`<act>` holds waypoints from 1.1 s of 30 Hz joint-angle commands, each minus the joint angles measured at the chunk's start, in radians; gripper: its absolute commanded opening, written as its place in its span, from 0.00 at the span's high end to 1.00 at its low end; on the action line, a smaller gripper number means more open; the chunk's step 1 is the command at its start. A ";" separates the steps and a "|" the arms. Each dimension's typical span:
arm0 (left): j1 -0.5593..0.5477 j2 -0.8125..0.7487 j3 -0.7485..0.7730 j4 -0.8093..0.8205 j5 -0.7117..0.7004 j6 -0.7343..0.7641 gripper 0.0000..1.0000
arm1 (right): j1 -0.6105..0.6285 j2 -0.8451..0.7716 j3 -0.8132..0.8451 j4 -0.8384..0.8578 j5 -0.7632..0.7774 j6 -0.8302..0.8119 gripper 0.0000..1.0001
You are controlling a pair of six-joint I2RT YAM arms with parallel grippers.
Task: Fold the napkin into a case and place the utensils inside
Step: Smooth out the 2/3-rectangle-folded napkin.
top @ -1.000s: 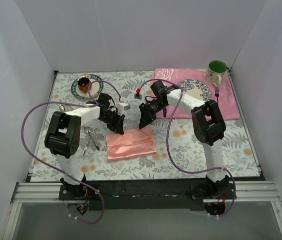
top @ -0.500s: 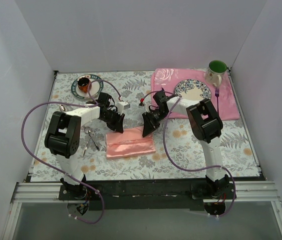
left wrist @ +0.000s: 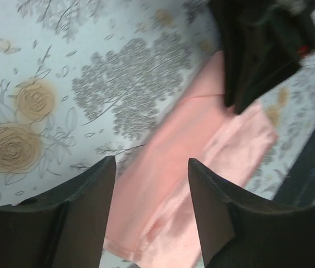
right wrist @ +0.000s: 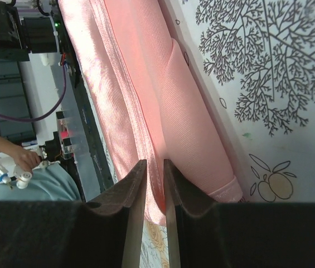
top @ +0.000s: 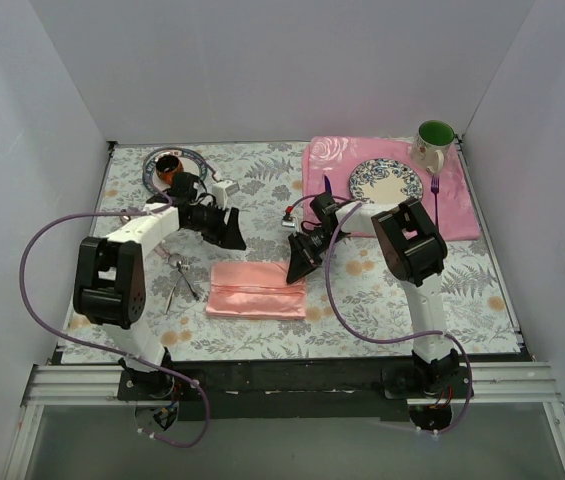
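The salmon-pink napkin [top: 255, 291] lies folded into a narrow oblong on the floral tablecloth. My right gripper [top: 301, 267] is at its right end, shut on a fold of the cloth; in the right wrist view the napkin [right wrist: 146, 84] runs up between the nearly touching fingers [right wrist: 134, 184]. My left gripper [top: 230, 233] hangs open above and behind the napkin's left part, holding nothing. In the left wrist view the napkin [left wrist: 190, 151] shows between its spread fingers [left wrist: 90, 190]. The silver utensils [top: 178, 276] lie left of the napkin.
A rose-patterned pink placemat [top: 462, 215] at the back right carries a patterned plate [top: 387, 180], a purple fork [top: 434, 186] and a green-lined mug [top: 434, 142]. A saucer with a dark cup [top: 170, 166] stands at the back left.
The left gripper has opened, let go of the napkin and risen. The right gripper has pulled the cloth's edge toward the near side, leaving the napkin straighter.
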 commanded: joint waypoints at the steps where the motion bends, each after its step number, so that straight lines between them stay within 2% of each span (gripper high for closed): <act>1: -0.003 -0.124 0.042 -0.060 0.285 -0.093 0.55 | 0.002 0.026 -0.004 0.012 0.121 -0.050 0.72; 3: -0.012 -0.106 0.002 -0.074 0.367 -0.149 0.64 | 0.004 0.032 0.004 0.002 0.131 -0.065 0.72; 4: -0.012 -0.088 -0.015 -0.074 0.390 -0.169 0.74 | 0.002 0.035 0.007 -0.001 0.134 -0.065 0.72; 7: -0.012 -0.010 -0.087 -0.052 0.436 -0.221 0.90 | 0.004 0.038 0.019 -0.007 0.136 -0.073 0.73; 12: -0.009 0.070 -0.149 0.023 0.412 -0.271 0.99 | 0.005 -0.020 0.007 -0.018 0.113 -0.093 0.73; 17: -0.007 0.159 -0.176 0.054 0.360 -0.289 1.00 | 0.008 -0.115 0.041 -0.061 0.023 -0.093 0.73; 20: -0.007 0.191 -0.192 0.074 0.329 -0.301 1.00 | 0.002 -0.147 0.073 0.037 -0.011 0.045 0.68; 21: -0.007 0.196 -0.196 0.083 0.327 -0.308 1.00 | 0.001 -0.149 0.072 0.069 -0.008 0.130 0.63; 24: -0.007 0.207 -0.205 0.103 0.315 -0.328 1.00 | -0.001 -0.123 0.070 0.152 0.005 0.231 0.54; 30: -0.001 0.222 -0.199 0.104 0.294 -0.329 1.00 | -0.002 -0.039 0.076 0.200 0.062 0.282 0.40; 33: 0.006 0.225 -0.204 0.110 0.286 -0.334 1.00 | -0.004 -0.026 0.030 0.194 0.065 0.274 0.39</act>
